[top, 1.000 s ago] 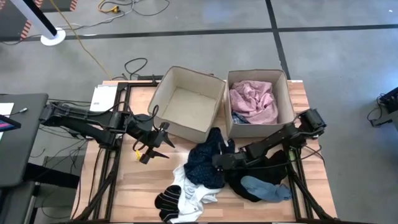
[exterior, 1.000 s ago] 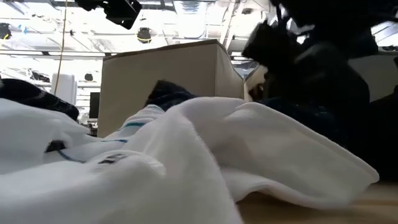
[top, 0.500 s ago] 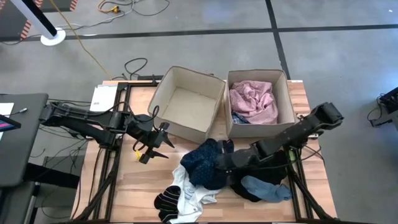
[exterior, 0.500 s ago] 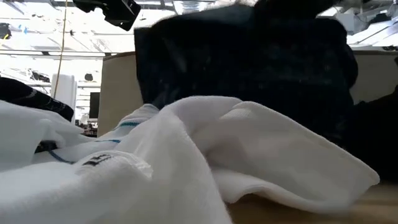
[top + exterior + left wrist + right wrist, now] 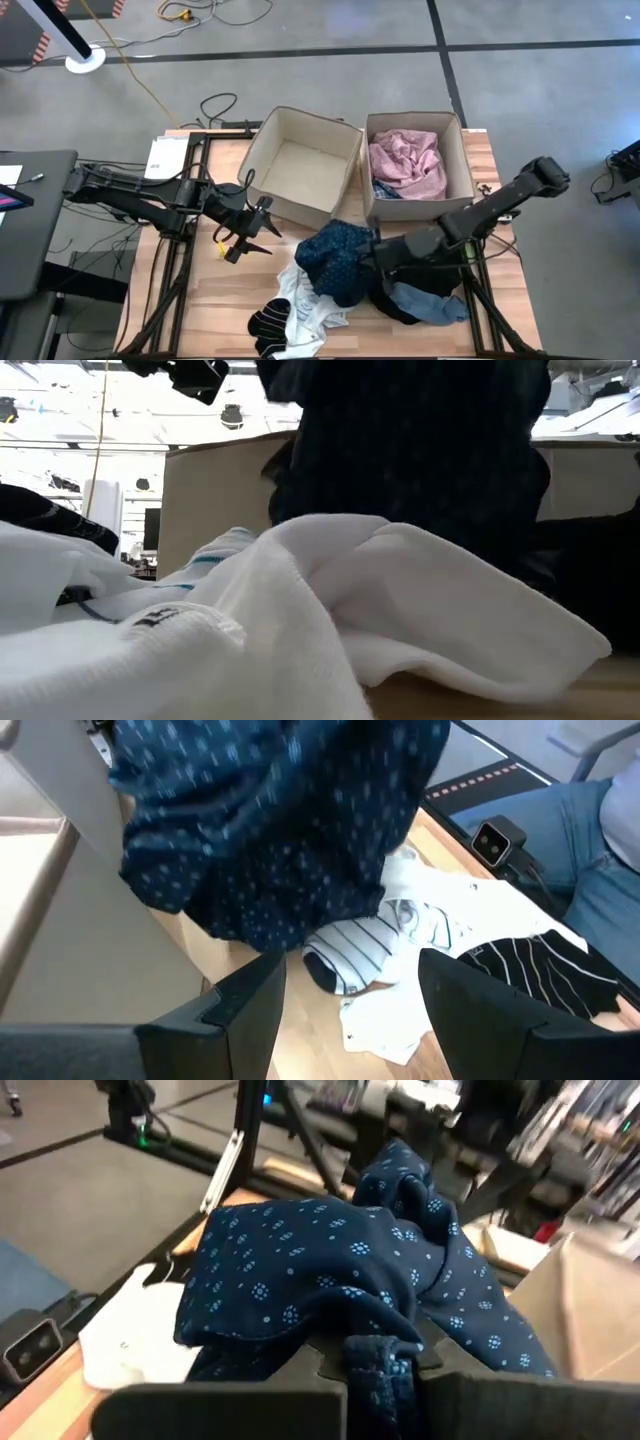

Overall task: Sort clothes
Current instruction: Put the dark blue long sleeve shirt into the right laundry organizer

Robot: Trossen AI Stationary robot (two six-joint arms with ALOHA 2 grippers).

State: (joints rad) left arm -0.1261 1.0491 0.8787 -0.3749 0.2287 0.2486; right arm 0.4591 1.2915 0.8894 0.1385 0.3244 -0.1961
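Observation:
My right gripper (image 5: 376, 258) is shut on a dark blue garment with small light dots (image 5: 335, 260), raised over the table's middle, in front of the two beige bins. The garment also shows in the right wrist view (image 5: 300, 1270) and the low view (image 5: 420, 460). My left gripper (image 5: 255, 230) is open and empty near the left bin's front corner. White pieces and black-and-white striped socks (image 5: 285, 318) lie near the front edge. A black piece with a light blue piece (image 5: 430, 303) on it lies under my right arm. A pink top (image 5: 408, 165) lies in the right bin. My right gripper pinches a bunched fold of the dark blue garment (image 5: 378, 1360) between its two fingers, several layers thick. The fingers come nearly level from the table's right side. The garment hangs in folds below and ahead of the fingers; the white cloth in the low view hides its lower end.
The left bin (image 5: 262, 160) holds nothing; the right bin (image 5: 460, 150) holds the pink top. White cloth (image 5: 300, 610) lies close to the low camera. A person's jeans-clad legs (image 5: 600, 830) show beyond the table's front edge.
My right gripper has risen and gone a little toward the table's right edge with the dark blue garment. The garment has been lifted off the pile and bunched up; it now hangs in front of the bins.

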